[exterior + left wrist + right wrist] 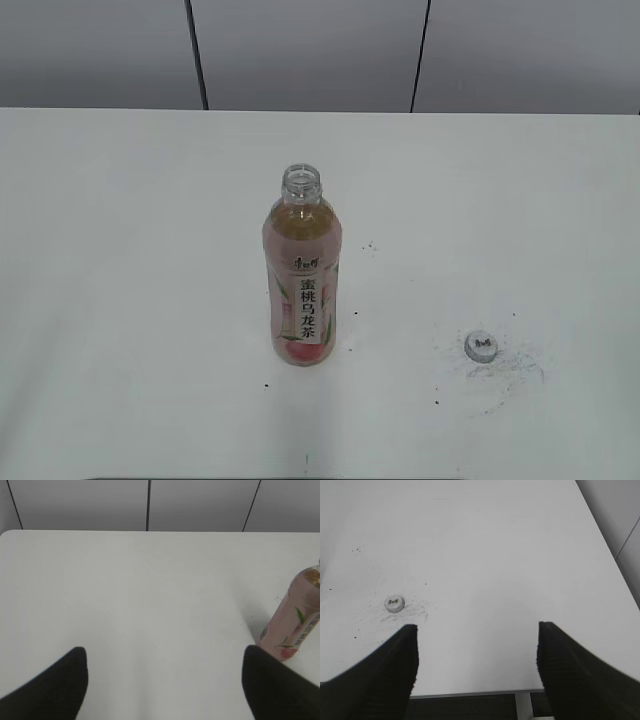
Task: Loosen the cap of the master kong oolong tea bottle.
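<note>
The master kong oolong tea bottle stands upright mid-worktop with its neck open, and the cap lies well apart to its right among dark scuff marks. Judged from that, the loosening looks done, with no grasp left to make. The left gripper hangs above bare worktop, fingers spread and empty, with the bottle just beyond its right finger. The right gripper hovers near the worktop's front edge, fingers spread wide, holding nothing.
</note>
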Robot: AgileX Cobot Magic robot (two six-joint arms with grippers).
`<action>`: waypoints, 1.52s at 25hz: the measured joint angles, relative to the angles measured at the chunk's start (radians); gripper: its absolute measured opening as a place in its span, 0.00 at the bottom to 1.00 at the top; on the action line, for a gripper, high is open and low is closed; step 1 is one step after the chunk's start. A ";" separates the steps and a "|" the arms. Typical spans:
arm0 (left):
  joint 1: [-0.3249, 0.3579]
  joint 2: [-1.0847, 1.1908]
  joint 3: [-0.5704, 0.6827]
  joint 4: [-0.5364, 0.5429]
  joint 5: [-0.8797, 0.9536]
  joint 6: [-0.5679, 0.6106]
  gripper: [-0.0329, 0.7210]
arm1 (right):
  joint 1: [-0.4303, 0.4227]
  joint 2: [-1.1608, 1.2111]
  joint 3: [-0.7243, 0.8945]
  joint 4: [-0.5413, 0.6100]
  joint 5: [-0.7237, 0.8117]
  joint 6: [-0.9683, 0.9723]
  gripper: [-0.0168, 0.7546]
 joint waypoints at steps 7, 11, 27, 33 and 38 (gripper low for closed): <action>0.000 0.000 0.000 0.000 -0.001 0.000 0.79 | 0.000 0.000 0.000 0.000 0.000 0.000 0.74; 0.000 0.000 0.000 0.000 -0.001 0.000 0.79 | 0.000 0.000 0.000 0.000 0.000 0.000 0.74; 0.000 0.000 0.000 0.086 0.006 0.000 0.79 | 0.000 0.000 0.000 0.001 0.000 0.000 0.74; 0.000 0.000 0.000 0.088 0.014 0.000 0.79 | 0.000 0.000 0.000 0.001 0.000 0.000 0.74; 0.000 0.000 0.000 0.088 0.014 0.000 0.79 | 0.000 0.000 0.000 0.001 0.000 0.000 0.74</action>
